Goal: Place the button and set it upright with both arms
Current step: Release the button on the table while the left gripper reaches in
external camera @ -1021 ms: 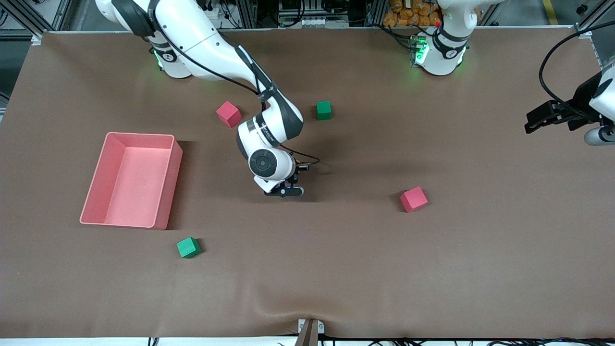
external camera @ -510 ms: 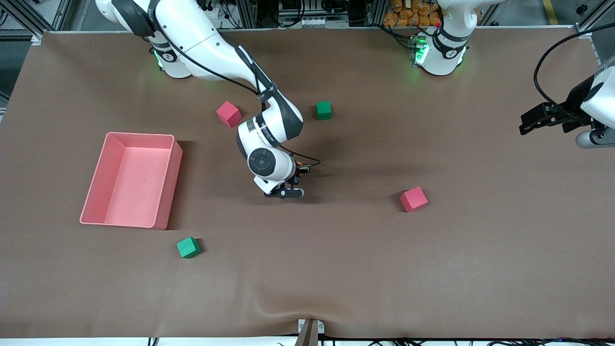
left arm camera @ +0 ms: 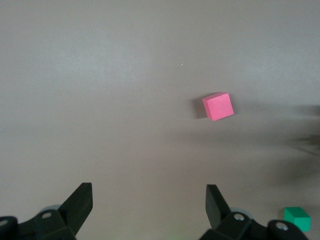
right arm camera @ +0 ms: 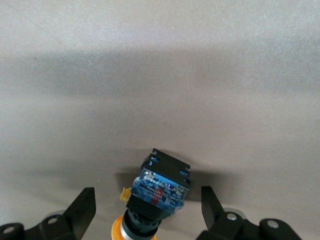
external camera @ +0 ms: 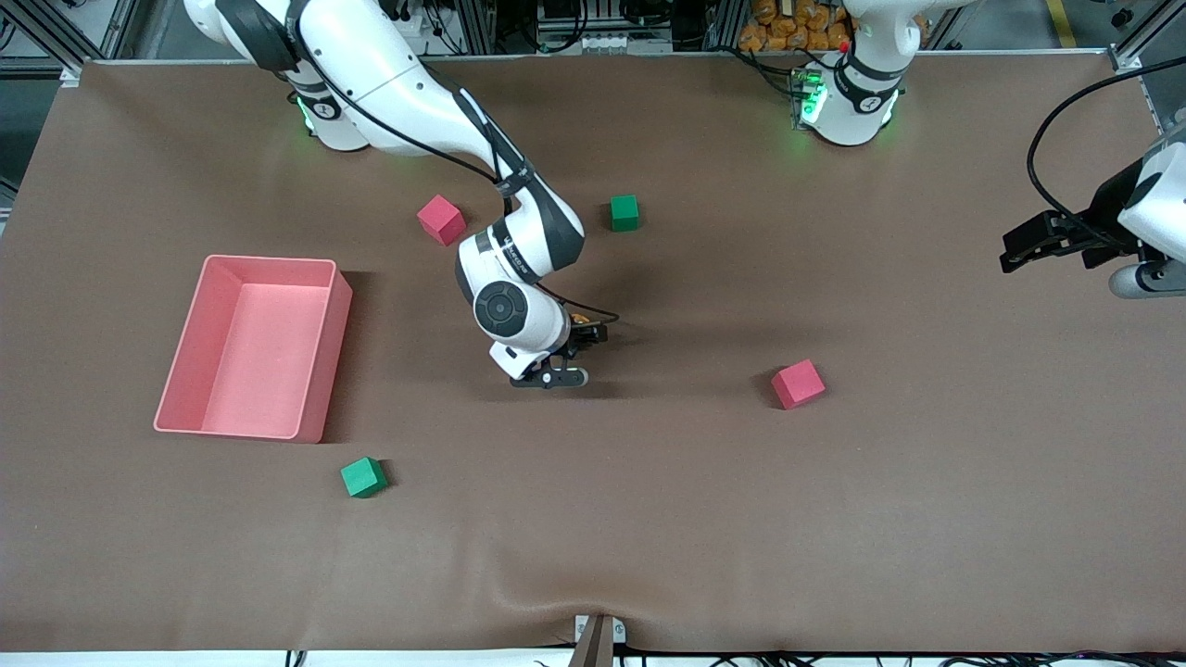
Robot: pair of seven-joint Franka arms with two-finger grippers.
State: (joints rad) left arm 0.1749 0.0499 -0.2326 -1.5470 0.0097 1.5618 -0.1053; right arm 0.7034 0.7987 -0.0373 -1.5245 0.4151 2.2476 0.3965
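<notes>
A wrinkled brown table (external camera: 834,519) carries the button (right arm camera: 157,192), lying near its middle between the right gripper (right arm camera: 147,210)'s spread, empty fingers; only the right wrist view shows it clearly. The left gripper (left arm camera: 147,210) hangs wide open, empty, over the left arm's end

The right arm (external camera: 408,83) comes from its base at the 11 o'clock corner of the front view and bends down toward mid-table, wrist turned downward. Its right end effector (external camera: 565,357) sits low at the table, fingers (right arm camera: 82,210) spread wide apart. The left arm (external camera: 1149,199) waits at about 3 o'clock, raised over the table's edge, its left end effector (left arm camera: 149,202) pointing toward 9 o'clock with fingers (left arm camera: 80,200) fully parted and nothing between them.
</notes>
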